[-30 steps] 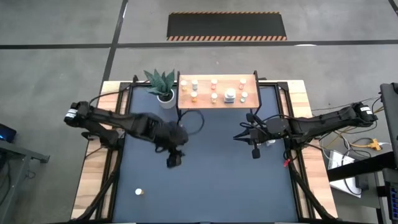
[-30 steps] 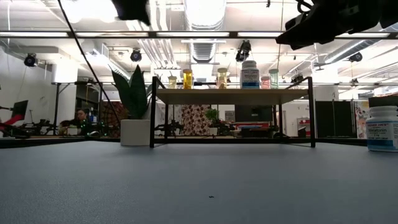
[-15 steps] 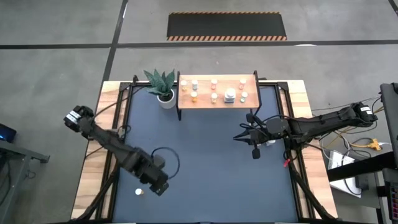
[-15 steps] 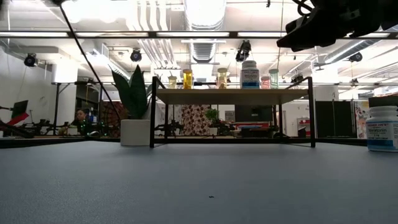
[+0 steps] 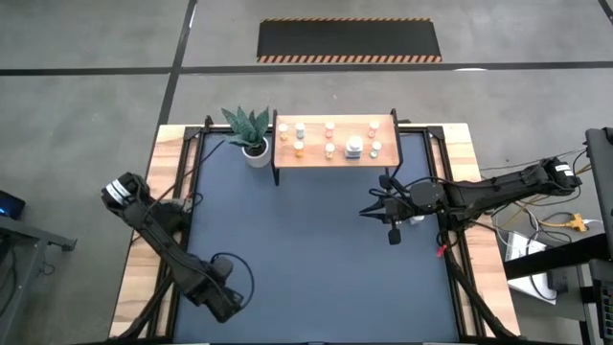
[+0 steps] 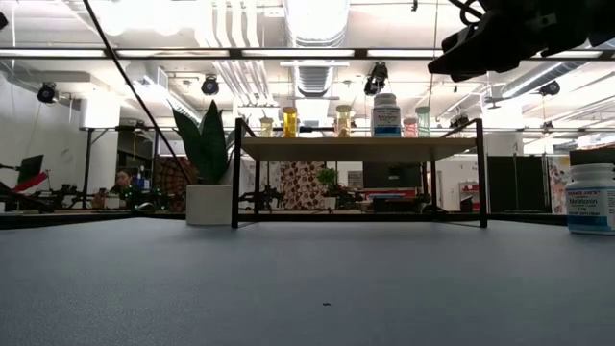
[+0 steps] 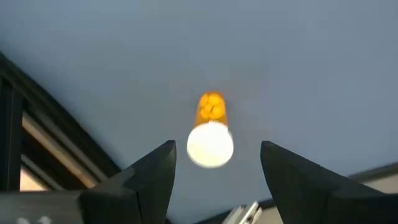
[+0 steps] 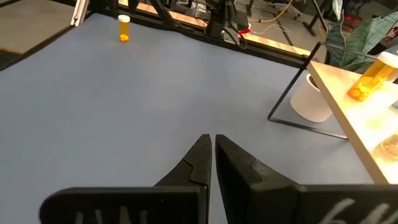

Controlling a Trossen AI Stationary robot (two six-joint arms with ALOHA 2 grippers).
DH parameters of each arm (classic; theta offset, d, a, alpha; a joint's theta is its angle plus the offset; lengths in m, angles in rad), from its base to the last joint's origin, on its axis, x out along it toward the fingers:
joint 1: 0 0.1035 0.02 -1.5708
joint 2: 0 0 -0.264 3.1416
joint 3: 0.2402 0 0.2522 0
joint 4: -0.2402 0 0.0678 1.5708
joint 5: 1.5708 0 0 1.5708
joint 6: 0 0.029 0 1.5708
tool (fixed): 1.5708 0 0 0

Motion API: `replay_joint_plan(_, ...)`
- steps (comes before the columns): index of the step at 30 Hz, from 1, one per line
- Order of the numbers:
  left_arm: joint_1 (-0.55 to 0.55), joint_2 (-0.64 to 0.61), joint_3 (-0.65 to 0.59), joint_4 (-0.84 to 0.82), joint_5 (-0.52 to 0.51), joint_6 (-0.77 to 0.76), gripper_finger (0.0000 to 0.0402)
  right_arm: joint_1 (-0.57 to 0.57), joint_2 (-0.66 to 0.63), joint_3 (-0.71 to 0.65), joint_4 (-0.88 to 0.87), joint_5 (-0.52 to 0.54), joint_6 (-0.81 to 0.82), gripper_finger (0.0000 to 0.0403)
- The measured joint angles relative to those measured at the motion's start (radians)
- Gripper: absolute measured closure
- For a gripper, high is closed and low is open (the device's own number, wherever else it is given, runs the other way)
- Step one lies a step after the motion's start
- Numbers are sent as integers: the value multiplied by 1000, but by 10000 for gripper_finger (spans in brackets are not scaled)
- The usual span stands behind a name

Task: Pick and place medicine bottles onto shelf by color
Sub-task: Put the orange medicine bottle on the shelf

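One orange medicine bottle (image 7: 210, 130) with a white cap stands upright on the dark blue tabletop near its near left corner; it also shows far off in the right wrist view (image 8: 124, 28). My left gripper (image 7: 217, 149) hovers above it, pointing down. It is open, with one finger on either side of the cap and clear of it. In the high view the left gripper (image 5: 225, 305) hides the bottle. Several bottles stand on the light-wood shelf (image 5: 335, 141) at the far edge. My right gripper (image 5: 393, 233) waits shut above the table's right side.
A plant in a white pot (image 5: 255, 151) stands just left of the shelf. A larger white bottle (image 6: 590, 199) stands on the table at the right, below the right arm. Black frame rails (image 5: 182, 192) run along the table's sides. Bare blue tabletop (image 5: 316, 268) lies between the arms.
My left gripper has swung from the table's middle toward the near left corner and come down over the orange bottle, rolling its wrist on the way. Its body now covers the bottle in the high view.
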Motion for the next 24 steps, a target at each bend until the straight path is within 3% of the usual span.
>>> replay_joint_plan(11, -10, 9, -20, 4, -26, 0, 185, 0, 0, 0, 0, 0, 10, 390)
replay_joint_plan(18, -19, 9, -80, 91, -26, 3, 186, 0, 0, 0, -4, 0, 10, 390)
replay_joint_plan(24, -24, 9, -81, 94, -26, 8, 225, 0, 0, 0, -4, 1, 15, 390)
